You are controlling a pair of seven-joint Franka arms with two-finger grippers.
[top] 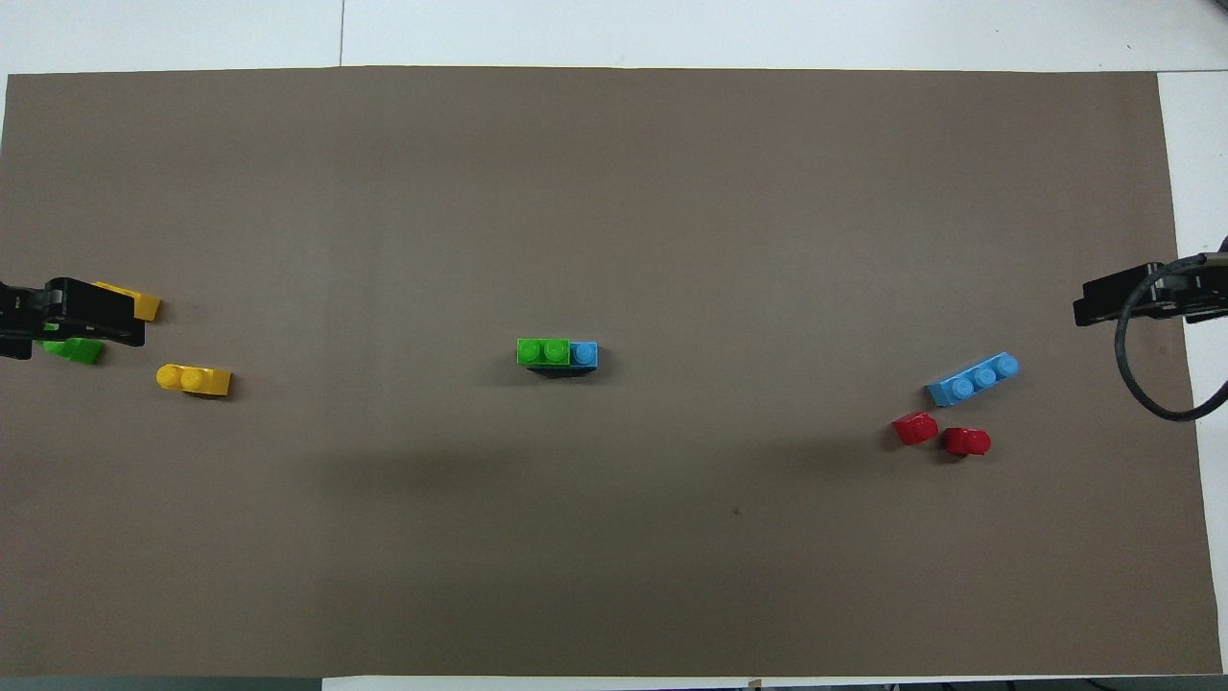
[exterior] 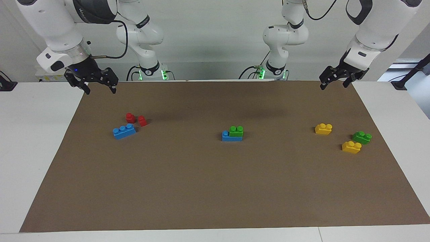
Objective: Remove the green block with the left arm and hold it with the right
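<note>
Green block (exterior: 236, 131) (top: 542, 351) sat stacked on a blue three-stud brick (exterior: 231, 136) (top: 583, 354) near the middle of the brown mat (exterior: 215, 188) (top: 614, 192), covering two studs and leaving one blue stud bare at the right arm's end. Nothing was touching it. Left gripper (exterior: 334, 81) (top: 67, 317) hung in the air over the middle of the mat's edge at the left arm's end, jaws apart, holding nothing. Right gripper (exterior: 100, 86) (top: 1127, 296) hung over the matching spot at the right arm's end, jaws also apart and empty. Both arms were waiting, well apart from the stack. A second green brick (exterior: 361, 137) (top: 75, 350) lay near the mat's edge at the left arm's end, just beside a yellow brick (exterior: 351, 147) (top: 134, 301); another yellow brick (exterior: 323, 129) (top: 195, 380) lay nearer the robots and closer to the middle. In the overhead view the left gripper partly covered the green and yellow pair. At the right arm's end lay a loose blue brick (exterior: 124, 131) (top: 973, 380) with two small red pieces (exterior: 130, 117) (top: 965, 441) and (exterior: 142, 121) (top: 915, 428) just beside it, nearer the robots, on the mat.
</note>
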